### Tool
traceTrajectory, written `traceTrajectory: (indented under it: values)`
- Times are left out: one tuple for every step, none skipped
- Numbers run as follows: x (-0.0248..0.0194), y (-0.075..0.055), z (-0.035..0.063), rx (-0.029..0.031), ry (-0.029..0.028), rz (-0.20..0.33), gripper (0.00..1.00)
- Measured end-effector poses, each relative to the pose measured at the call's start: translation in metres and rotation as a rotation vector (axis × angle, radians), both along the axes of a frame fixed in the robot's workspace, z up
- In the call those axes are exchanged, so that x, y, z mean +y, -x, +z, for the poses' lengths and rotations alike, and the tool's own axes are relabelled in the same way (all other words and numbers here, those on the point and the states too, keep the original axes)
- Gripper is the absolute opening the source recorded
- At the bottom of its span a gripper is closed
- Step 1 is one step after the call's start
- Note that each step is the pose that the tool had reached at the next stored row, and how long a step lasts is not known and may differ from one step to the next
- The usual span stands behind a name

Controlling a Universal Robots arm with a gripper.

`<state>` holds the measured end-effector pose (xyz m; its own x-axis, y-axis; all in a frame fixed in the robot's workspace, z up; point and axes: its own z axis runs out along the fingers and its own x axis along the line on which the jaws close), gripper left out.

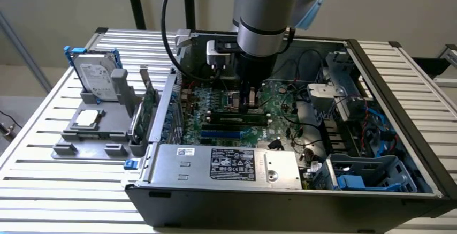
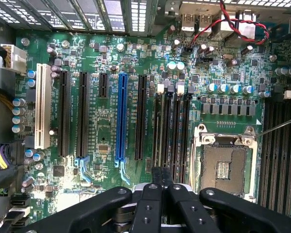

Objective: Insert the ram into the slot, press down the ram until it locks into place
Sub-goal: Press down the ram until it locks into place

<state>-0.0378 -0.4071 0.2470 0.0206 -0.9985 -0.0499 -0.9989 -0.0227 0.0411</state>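
1. Down inside the open dark-grey metal computer case (image 1: 286, 202), the grey cylindrical robot arm (image 1: 266, 9) hangs its black gripper (image 1: 249, 104) over the large green motherboard (image 1: 282, 97).
2. In the exterior view the black fingers (image 1: 250, 97) come down onto the long thin green ram stick with dark chips (image 1: 236, 118), which lies lengthwise near the middle of the board.
3. The ram sits along the long narrow black plastic memory slot (image 1: 227, 122); whether it is fully locked I cannot tell.
4. Seen from the wrist, the two black fingers (image 2: 161, 194) stand pressed side by side with no gap, so the jaws are closed, with nothing visibly held between them.
5. Just beyond the fingertips in the wrist view run several parallel black memory slots (image 2: 172, 128), the fingers lining up with them.
6. A long blue expansion socket (image 2: 121, 116) stands at about 9 o'clock of those slots in the wrist picture, and the square silver processor socket (image 2: 225, 162) at about 4 o'clock.
7. A white plastic connector (image 2: 13, 57) sits near the board's edge, with red and black wires (image 2: 233, 24) by the rear ports.
8. On the slatted white metal bench (image 1: 43, 153), at 9 o'clock of the case, a grey plastic fixture (image 1: 96, 127) holds a silver hard drive in a blue frame (image 1: 96, 78).
9. A grey power supply with a white label (image 1: 228, 164) lies at 6 o'clock of the ram.
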Motion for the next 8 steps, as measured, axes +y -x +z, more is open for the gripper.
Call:
traceTrajectory:
  values:
    - [0.0000, 0.0000, 0.0000, 0.0000, 0.0000, 0.000, 0.11]
    - [0.0000, 0.0000, 0.0000, 0.0000, 0.0000, 0.000, 0.11]
    - [0.0000, 0.0000, 0.0000, 0.0000, 0.0000, 0.000, 0.11]
    - [0.0000, 0.0000, 0.0000, 0.0000, 0.0000, 0.000, 0.11]
    - [0.0000, 0.0000, 0.0000, 0.0000, 0.0000, 0.000, 0.11]
    - [0.0000, 0.0000, 0.0000, 0.0000, 0.0000, 0.000, 0.11]
    - [0.0000, 0.0000, 0.0000, 0.0000, 0.0000, 0.000, 0.11]
    - [0.0000, 0.0000, -0.0001, -0.0001, 0.0001, 0.000, 0.11]
